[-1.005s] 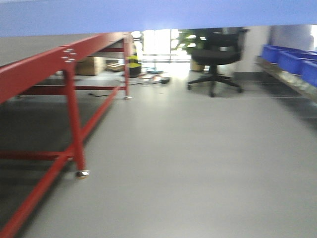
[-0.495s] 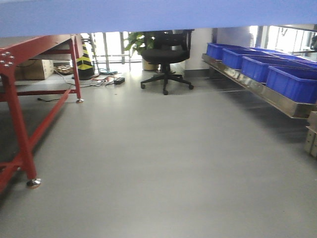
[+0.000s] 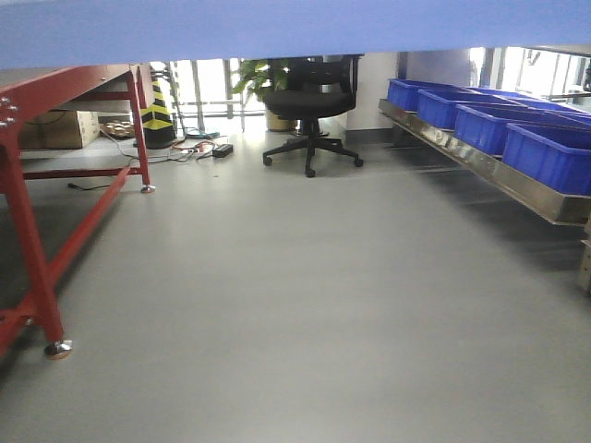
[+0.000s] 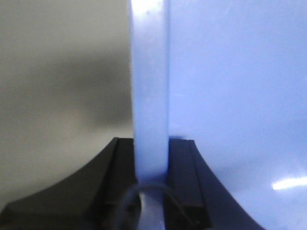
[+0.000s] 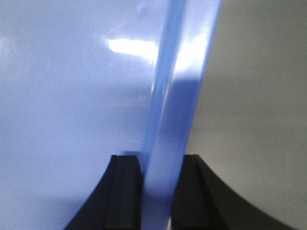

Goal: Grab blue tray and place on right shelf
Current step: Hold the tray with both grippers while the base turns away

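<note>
**Both pincers hold the blue tray up high**

Closest in, the left gripper (image 4: 152,143) pinches the rolled rim of the blue tray (image 4: 230,96). One black finger presses on each side of the rim. The right gripper (image 5: 160,160) is clamped on the rim too, on its own side of the tray.

In the front view the tray is up in the air. It shows as a wide blue band across the top, at 12 o'clock, above the grey floor (image 3: 295,314).

At 9 o'clock stands the red table (image 3: 28,231), with two feet on the floor. At 3 o'clock runs the right shelf (image 3: 480,164), made of shiny metal. Deep blue bins (image 3: 545,152) sit in a row on it. The tray is well apart from the shelf.

Farther back, near 12 o'clock, is a black office chair (image 3: 309,101) with a green plant (image 3: 254,78) behind it. At 11 o'clock is a yellow and black cone (image 3: 159,111), with cables (image 3: 199,143) on the floor beside it.
</note>
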### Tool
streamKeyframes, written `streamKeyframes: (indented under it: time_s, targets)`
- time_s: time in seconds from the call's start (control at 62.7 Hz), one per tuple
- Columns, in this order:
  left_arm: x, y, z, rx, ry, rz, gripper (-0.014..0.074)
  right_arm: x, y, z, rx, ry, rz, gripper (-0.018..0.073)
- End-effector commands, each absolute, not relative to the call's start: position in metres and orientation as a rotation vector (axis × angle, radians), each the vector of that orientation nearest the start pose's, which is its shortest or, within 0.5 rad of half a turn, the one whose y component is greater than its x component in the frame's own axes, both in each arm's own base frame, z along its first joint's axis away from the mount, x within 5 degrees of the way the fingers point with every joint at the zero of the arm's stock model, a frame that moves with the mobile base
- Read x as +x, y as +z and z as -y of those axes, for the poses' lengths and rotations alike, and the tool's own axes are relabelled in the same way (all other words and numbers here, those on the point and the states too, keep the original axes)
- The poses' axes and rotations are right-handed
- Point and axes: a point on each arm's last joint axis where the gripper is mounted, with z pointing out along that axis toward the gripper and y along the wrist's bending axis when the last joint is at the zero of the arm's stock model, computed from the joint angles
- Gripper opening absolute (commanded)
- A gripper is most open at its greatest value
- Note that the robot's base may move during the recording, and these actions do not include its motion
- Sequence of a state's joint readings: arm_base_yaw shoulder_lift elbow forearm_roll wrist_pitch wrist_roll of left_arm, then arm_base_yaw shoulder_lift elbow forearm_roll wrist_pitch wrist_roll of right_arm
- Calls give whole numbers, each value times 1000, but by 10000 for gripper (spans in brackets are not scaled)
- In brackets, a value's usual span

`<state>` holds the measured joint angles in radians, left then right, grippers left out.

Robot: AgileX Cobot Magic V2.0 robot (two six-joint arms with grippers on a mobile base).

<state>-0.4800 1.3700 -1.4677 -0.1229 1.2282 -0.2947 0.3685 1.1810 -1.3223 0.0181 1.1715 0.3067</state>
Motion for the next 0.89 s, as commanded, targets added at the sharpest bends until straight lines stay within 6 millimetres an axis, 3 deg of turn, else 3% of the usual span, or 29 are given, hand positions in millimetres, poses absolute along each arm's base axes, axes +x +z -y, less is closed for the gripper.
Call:
streamKeyframes:
  time_s: [0.0, 0.877]
  targets:
    - [221, 408, 121, 275, -320, -2683, -48, 202, 423, -72, -103, 230, -2422, 56]
    - [219, 408, 125, 276, -388, -2694, -48, 202, 423, -72, -103, 230, -2423, 56]
